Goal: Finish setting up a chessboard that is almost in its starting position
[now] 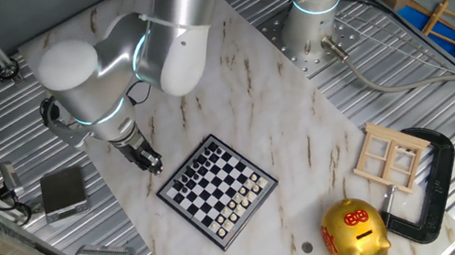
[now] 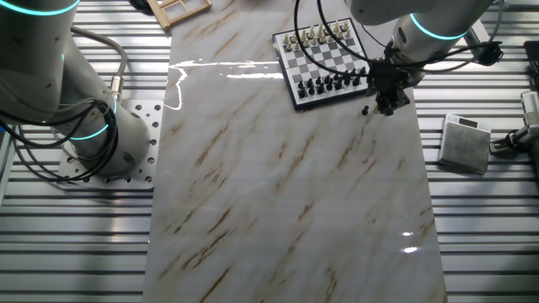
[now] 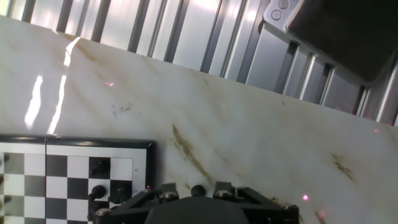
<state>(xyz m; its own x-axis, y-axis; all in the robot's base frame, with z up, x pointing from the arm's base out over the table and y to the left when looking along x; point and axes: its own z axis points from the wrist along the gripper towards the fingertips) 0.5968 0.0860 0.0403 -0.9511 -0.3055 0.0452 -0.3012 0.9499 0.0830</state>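
The chessboard (image 1: pixel 218 192) lies on the marble slab, black pieces on its far-left rows and white pieces opposite. It also shows in the other fixed view (image 2: pixel 324 57) and at the lower left of the hand view (image 3: pixel 68 180). My gripper (image 1: pixel 153 165) hangs low over the marble just off the board's black-side corner (image 2: pixel 386 104). One small black piece (image 2: pixel 365 110) stands on the marble off the board, next to the fingers. In the hand view its round head (image 3: pixel 198 190) shows between the two finger ends of the gripper (image 3: pixel 196 196), which stand apart and do not touch it.
A gold piggy bank (image 1: pixel 355 234), a pale wooden window frame (image 1: pixel 390 156) and a black clamp (image 1: pixel 436 185) lie right of the board. A grey box (image 1: pixel 63 192) sits on the ribbed metal left of the slab. A second arm's base (image 1: pixel 316 20) stands behind.
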